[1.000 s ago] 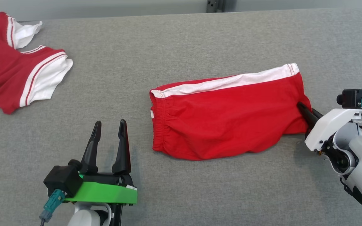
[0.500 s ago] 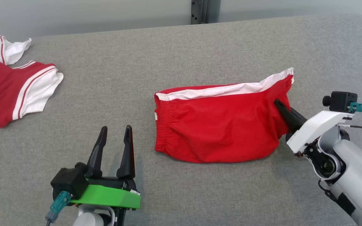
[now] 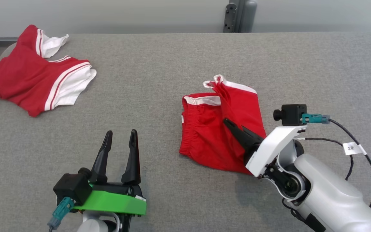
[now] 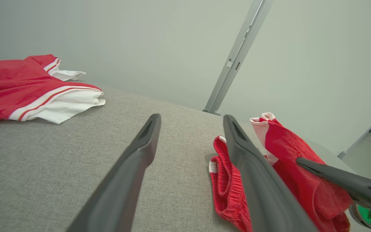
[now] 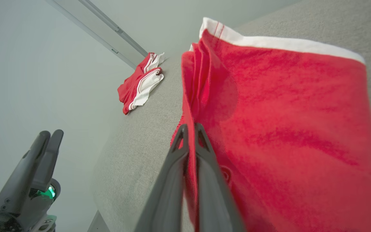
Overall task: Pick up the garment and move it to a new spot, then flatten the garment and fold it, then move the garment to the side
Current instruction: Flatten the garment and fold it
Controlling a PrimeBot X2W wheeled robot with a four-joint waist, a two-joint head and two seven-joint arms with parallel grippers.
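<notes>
On grey table (image 3: 172,64), red shorts (image 3: 201,129), tag (image 3: 353,148) "2米"

Left gripper (image 3: 121,132) low at left, fingers spread wide and pointing forward, right gripper (image 3: 226,121) pinched tight on the garment (image 3: 201,138), pale right forearm (image 3: 330,196) angling in from lower right

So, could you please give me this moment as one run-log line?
phase: folding | right gripper: shut on red shorts with white trim, one edge raised | left gripper: open, empty | second red-and-white garment: far left
</notes>
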